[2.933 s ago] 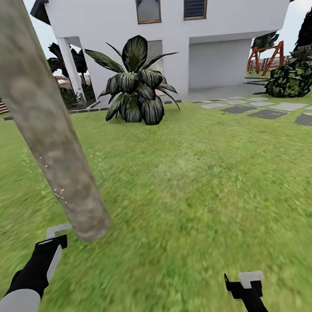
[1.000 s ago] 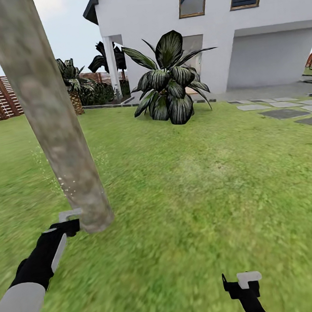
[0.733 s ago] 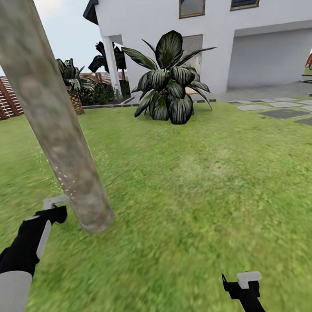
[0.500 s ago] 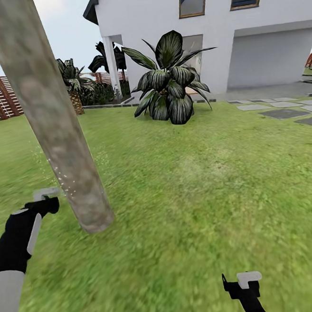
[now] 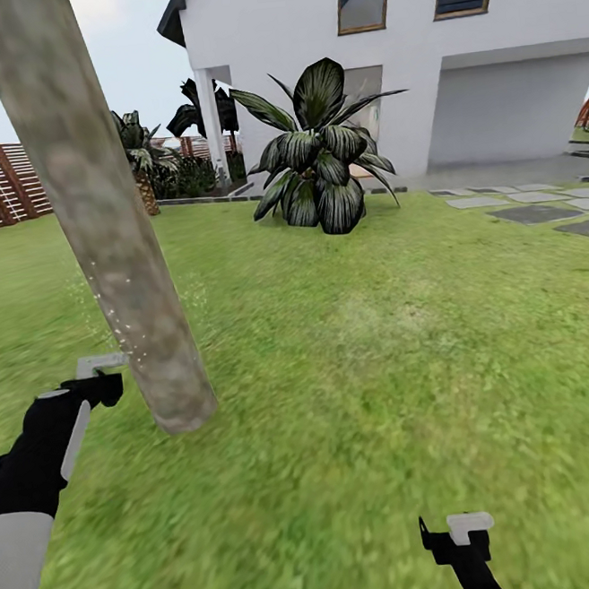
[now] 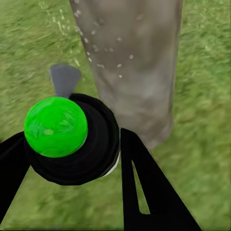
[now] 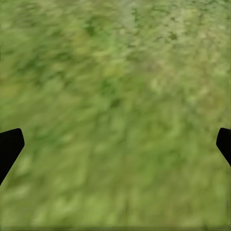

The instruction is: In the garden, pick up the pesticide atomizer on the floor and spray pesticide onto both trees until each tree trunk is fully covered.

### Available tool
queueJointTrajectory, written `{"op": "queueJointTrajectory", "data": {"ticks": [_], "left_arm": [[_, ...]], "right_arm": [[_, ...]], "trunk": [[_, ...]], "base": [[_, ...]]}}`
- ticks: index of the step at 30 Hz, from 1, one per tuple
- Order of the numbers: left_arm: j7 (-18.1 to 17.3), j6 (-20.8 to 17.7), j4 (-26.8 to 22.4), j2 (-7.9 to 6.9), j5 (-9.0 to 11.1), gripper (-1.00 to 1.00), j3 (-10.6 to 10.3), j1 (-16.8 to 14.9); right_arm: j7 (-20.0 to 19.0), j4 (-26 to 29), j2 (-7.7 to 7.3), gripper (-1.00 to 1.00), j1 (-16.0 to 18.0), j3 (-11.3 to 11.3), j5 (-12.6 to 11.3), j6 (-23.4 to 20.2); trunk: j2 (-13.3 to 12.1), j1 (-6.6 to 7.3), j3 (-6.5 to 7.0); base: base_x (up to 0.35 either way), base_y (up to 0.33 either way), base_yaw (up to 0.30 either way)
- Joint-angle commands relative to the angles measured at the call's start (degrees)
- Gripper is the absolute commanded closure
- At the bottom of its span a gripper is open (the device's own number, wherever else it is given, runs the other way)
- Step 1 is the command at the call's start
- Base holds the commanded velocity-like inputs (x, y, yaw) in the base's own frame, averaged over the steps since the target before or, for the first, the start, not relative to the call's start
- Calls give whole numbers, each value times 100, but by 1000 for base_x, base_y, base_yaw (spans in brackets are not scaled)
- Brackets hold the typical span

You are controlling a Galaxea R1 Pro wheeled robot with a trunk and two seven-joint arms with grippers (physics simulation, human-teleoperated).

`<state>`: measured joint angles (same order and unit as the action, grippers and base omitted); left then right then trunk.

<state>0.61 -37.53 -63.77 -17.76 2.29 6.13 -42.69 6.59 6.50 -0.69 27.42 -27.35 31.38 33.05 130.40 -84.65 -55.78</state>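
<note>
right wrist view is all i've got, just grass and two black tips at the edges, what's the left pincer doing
Observer: The left pincer is shut on the atomizer, a black bottle with a green cap, seen in the left wrist view.
Operator: is it near a tree
Observer: Yes, the head view shows it beside the base of a thick pale tree trunk.
Operator: any spray on it
Observer: Small white specks dot the lower trunk in the left wrist view.
Operator: and my right pincer
Observer: The right pincer sits low over the lawn, open and holding nothing.
</note>
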Motion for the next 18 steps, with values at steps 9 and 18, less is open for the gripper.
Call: {"op": "queueJointTrajectory", "data": {"ticks": [9, 18], "left_arm": [[687, 18, 190, 90, 39, 100, 5, 37], [1518, 80, 417, 621, 6, 100, 15, 154]], "right_arm": [[-8, 0, 14, -100, 0, 1, 0, 0], [-9, 0, 16, -100, 0, 2, 0, 0]], "trunk": [[0, 0, 0], [0, 0, 0]], "base": [[0, -234, 0], [0, -271, 192]]}}
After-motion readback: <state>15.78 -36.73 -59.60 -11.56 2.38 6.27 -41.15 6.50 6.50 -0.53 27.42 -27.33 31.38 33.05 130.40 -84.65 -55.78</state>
